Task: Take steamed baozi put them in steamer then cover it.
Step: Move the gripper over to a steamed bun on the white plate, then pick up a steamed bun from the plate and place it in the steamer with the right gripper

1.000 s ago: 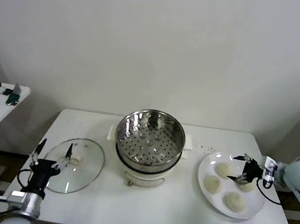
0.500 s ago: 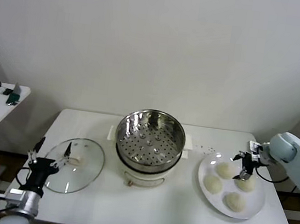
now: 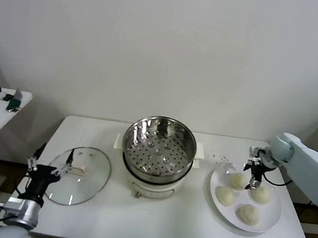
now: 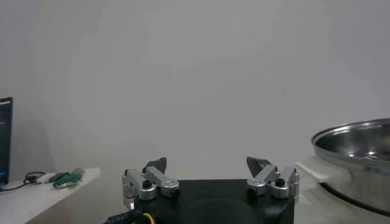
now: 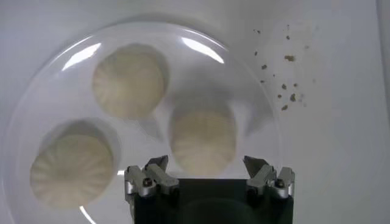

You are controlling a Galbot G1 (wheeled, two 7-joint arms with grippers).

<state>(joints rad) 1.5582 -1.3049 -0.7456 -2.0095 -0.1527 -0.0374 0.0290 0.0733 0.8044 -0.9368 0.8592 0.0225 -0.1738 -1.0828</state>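
baozi: four steamed baozi (image 3: 238, 180) sit on a white plate (image 3: 269, 223) at the robot's right end of the surface (image 3: 191, 229); none is in the steamer yet.
target bun: the bun nearest the wall (image 5: 203, 141) lies straight under the right hand, centred between its fingers in the right wrist view.
right hand: the right hand (image 3: 254, 174) hangs over the plate's far edge with its fingers spread wide and nothing between them.
grasp risk: the buns look soft and smooth, so a hard squeeze could dent or tear one, and a shallow pinch could let it slip out on the lift.
neighbour risk: the buns lie close together, so a finger coming down off centre could push an adjacent bun (image 5: 129, 83) toward the rim or shift the plate.
steamer: the steamer (image 3: 157, 151) stands open at the middle of the surface, perforated tray bare; its raised wall could catch a bun carried too low.
cover: the cover (image 3: 79, 175) lies flat on the surface at the robot's left, well apart from the steamer; glass, so it could crack if dropped.
left hand: the left hand (image 3: 51, 167) waits beside the cover's near edge, fingers open and empty.
order risk: covering early would block the remaining buns.
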